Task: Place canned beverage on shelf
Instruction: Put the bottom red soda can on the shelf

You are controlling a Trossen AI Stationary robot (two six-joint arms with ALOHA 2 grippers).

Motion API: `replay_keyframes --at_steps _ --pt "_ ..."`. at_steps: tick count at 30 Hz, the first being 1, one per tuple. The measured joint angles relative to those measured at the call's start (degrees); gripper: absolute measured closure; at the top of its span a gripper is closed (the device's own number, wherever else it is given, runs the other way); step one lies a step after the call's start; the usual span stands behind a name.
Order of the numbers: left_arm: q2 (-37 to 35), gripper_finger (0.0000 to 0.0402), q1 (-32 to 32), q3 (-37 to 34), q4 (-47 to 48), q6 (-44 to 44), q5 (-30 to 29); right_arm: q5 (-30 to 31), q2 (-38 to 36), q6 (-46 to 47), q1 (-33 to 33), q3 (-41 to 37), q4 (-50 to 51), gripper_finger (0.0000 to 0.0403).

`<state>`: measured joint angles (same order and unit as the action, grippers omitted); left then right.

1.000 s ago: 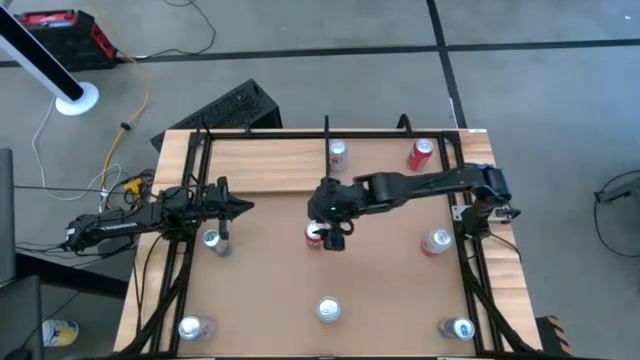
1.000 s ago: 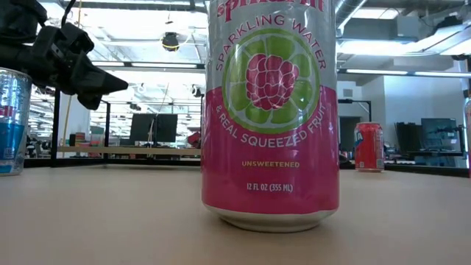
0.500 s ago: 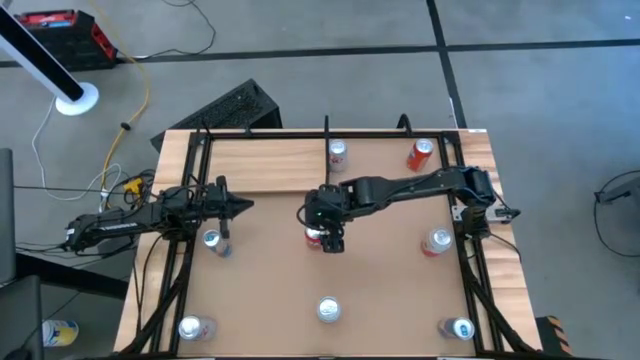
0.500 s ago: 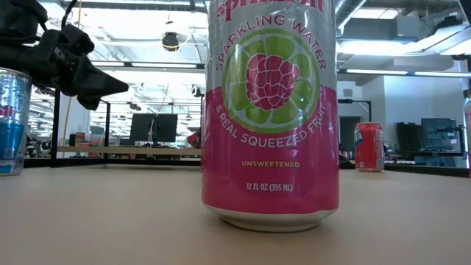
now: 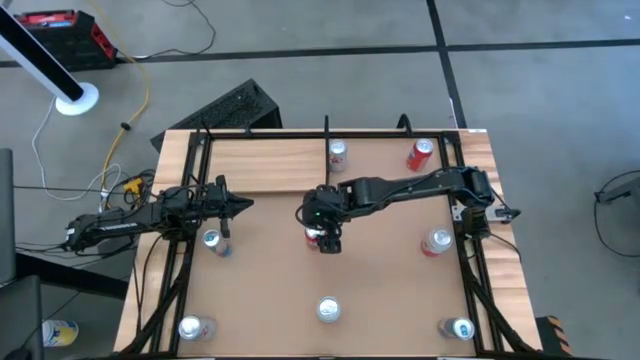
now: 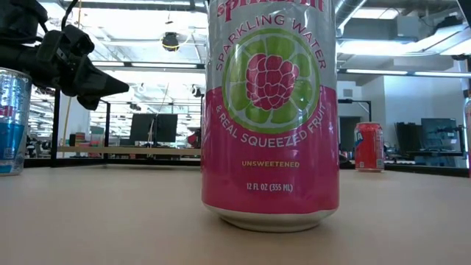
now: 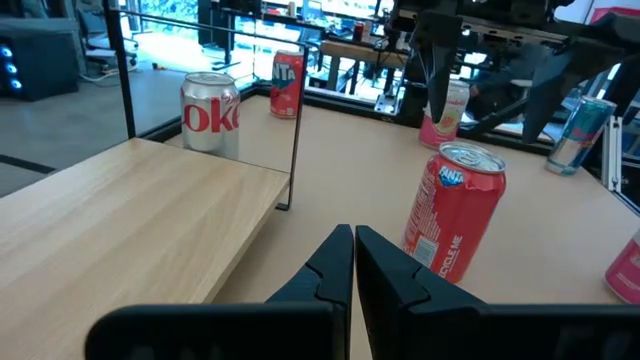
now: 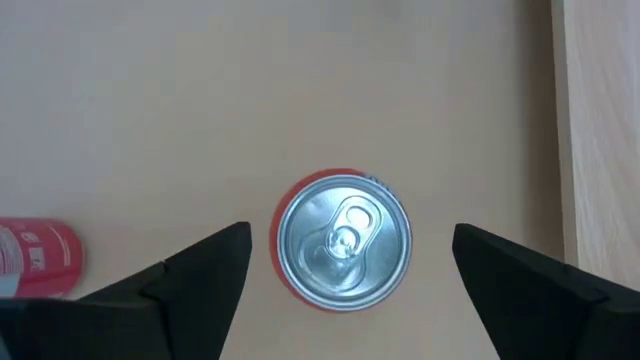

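Eight cans stand upright on the bench [image 5: 270, 300], counted from the high view. Two are to the right of the shelf [image 5: 265, 165], the pale plank board at the far edge: a silver can [image 5: 337, 152] just beyond its right end and a red can [image 5: 420, 154] farther right. The other six also stand on the brown top: a red-sided can [image 5: 315, 235] at the centre, a blue-and-silver can [image 5: 213, 240] on the left, a pinkish can [image 5: 437, 242] on the right, and three along the near edge, at the left [image 5: 192, 327], in the middle [image 5: 328, 310] and at the right [image 5: 459, 328].

The right pincer [image 8: 340, 250] hangs directly over the central can [image 8: 343, 241], pointing down at a slant, its two fingers [image 8: 215, 260] spread wide, one on either side of the silver lid and clear of it. The can stands on the brown top, just in front of the shelf's near edge and not on it.

The left pincer [image 7: 353, 262] waits over the left side of the bench, level, fingers pressed together and holding nothing, with a red can [image 7: 452, 214] standing just beyond its tips.

In the low view the near-middle can, pink with a raspberry label [image 6: 270, 110], fills the foreground.
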<state>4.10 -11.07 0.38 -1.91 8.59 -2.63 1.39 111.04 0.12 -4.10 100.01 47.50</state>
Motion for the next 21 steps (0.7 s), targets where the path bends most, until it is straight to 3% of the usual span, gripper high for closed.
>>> replay_keyframes --at_steps 21 --pt "0.0 0.0402 0.0 0.0 -0.1 -0.6 -0.7 0.2 4.5 -0.2 -0.6 0.0 -0.1 0.0030"
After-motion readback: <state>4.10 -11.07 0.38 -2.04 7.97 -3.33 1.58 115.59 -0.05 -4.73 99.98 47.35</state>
